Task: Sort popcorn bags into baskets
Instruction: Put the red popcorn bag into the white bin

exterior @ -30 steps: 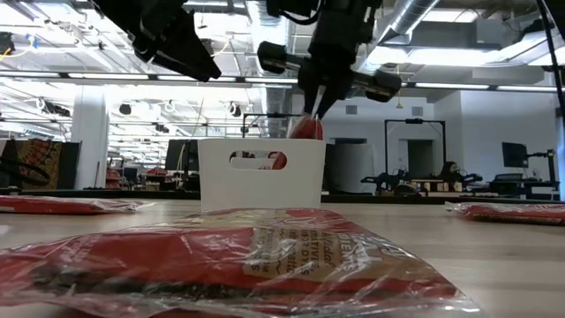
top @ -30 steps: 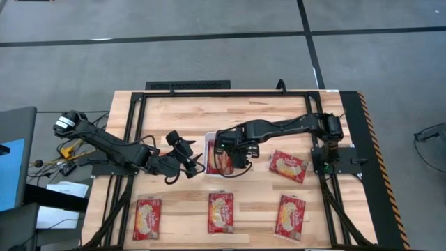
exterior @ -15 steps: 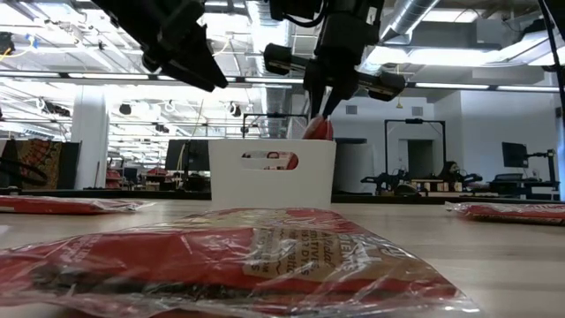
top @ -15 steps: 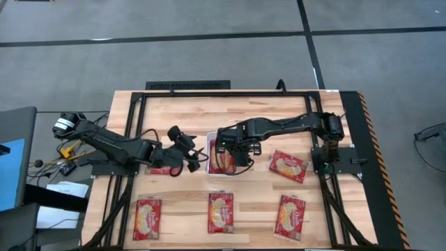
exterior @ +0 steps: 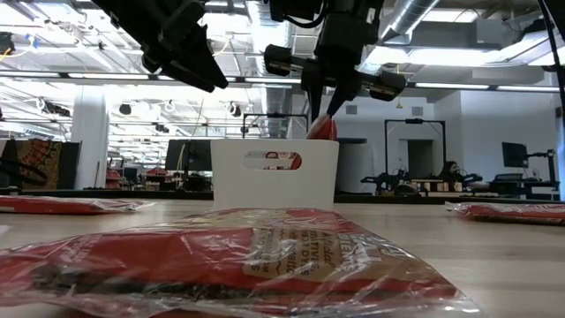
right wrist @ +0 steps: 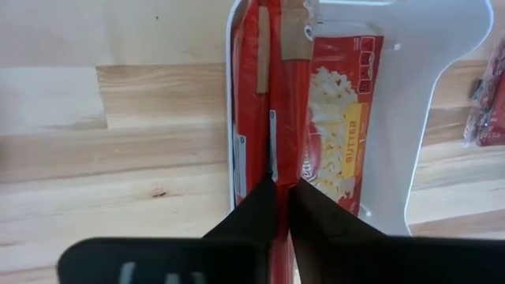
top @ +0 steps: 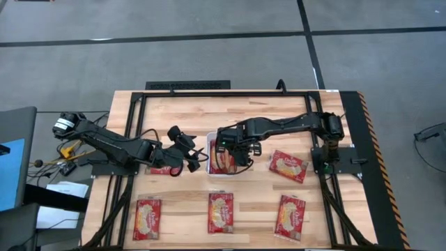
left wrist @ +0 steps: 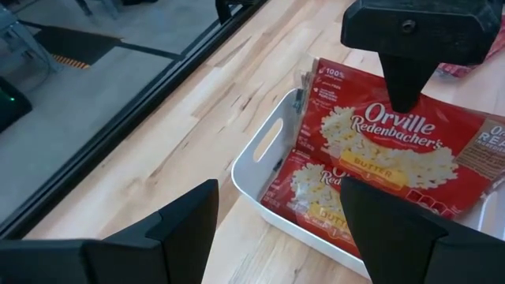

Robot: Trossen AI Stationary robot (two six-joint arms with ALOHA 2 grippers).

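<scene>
My right gripper point(right wrist: 282, 189) pinches a popcorn bag point(right wrist: 276, 95) standing in the white basket point(right wrist: 442, 110); next I let go; my left gripper point(left wrist: 276, 229) waits open, just left

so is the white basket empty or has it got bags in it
Not empty. The white basket holds several red popcorn bags standing on edge, and the right pincer is starting to release one more in among them.
</scene>
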